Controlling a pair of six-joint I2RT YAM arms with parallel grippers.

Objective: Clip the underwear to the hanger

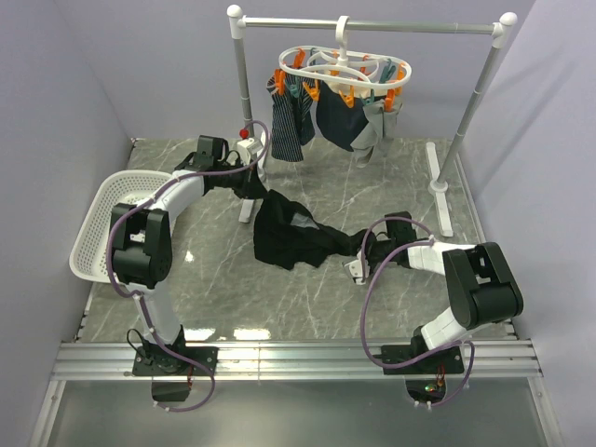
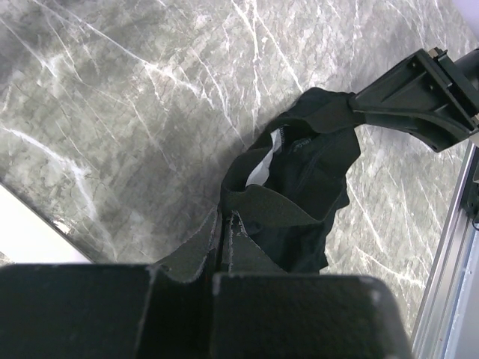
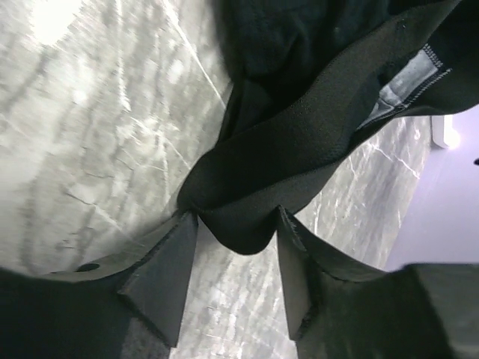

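The black underwear [image 1: 289, 233] lies crumpled on the marble table, stretched between my two grippers. My left gripper [image 1: 264, 193] is shut on its far left edge; the left wrist view shows the jaws pinched together on the cloth [image 2: 292, 202]. My right gripper [image 1: 358, 253] sits at the right end, open; in the right wrist view a fold of the waistband [image 3: 299, 142] hangs between its spread fingers [image 3: 168, 277]. The white hanger [image 1: 345, 70], with its orange and teal pegs, hangs from the rail at the back, well beyond both grippers.
The silver rail stand [image 1: 372, 25] spans the back. A dark striped garment [image 1: 289, 121], a dark piece [image 1: 337, 121] and a grey sock [image 1: 377, 126] hang on the hanger. A white mesh basket [image 1: 102, 223] sits at the left edge, beside the left arm.
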